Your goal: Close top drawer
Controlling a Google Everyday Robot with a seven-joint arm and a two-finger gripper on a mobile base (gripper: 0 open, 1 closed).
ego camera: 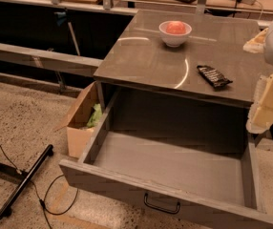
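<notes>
The top drawer [109,183] stands pulled far out from under the counter [141,61], its black loop handle [162,206] nearest and its grey floor in full view. The gripper [268,101] hangs at the right edge, above the drawer's right wall; it is wide open. Left of the drawer, a cardboard box [79,128] on the floor holds something green [95,116], with a black stand bar [24,181] and cable nearby. Farther back, the counter bears a dark packet [214,76] and a white bowl [175,36] holding a reddish fruit [175,27].
</notes>
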